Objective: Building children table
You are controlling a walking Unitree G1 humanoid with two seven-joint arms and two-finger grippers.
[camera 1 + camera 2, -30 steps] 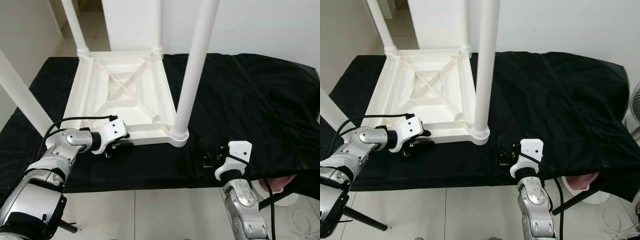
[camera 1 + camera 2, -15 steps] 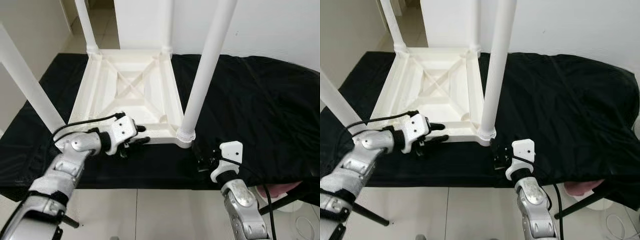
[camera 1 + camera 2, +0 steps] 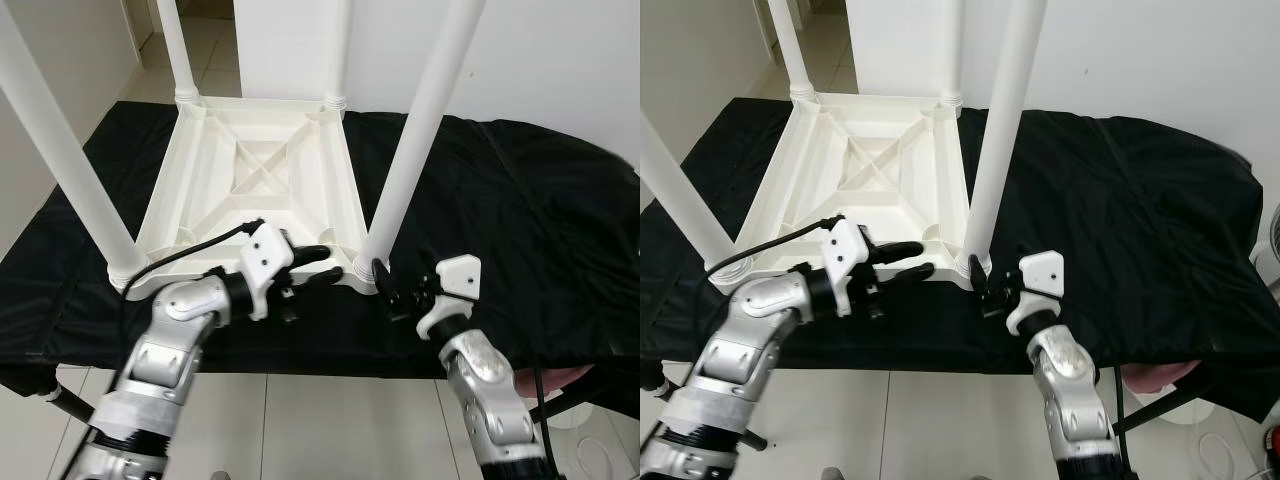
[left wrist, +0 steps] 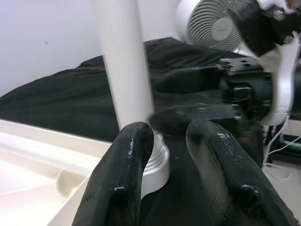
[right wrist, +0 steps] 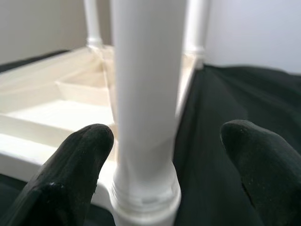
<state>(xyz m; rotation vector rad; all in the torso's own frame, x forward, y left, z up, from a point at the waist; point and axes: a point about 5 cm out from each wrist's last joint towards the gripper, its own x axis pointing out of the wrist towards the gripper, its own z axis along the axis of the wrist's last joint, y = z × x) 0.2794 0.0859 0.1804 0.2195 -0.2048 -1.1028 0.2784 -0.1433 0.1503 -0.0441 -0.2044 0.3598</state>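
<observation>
Upside down on the black cloth-covered table (image 3: 520, 200), a white plastic children's table (image 3: 255, 190) points its four round white legs upward, at 12 o'clock from the robot. At the near right leg (image 3: 415, 150), the left hand (image 3: 320, 265) reaches from 9 o'clock, fingers narrowly parted over the frame edge, while the right hand (image 3: 385, 285) spreads wide at the leg's base.
</observation>
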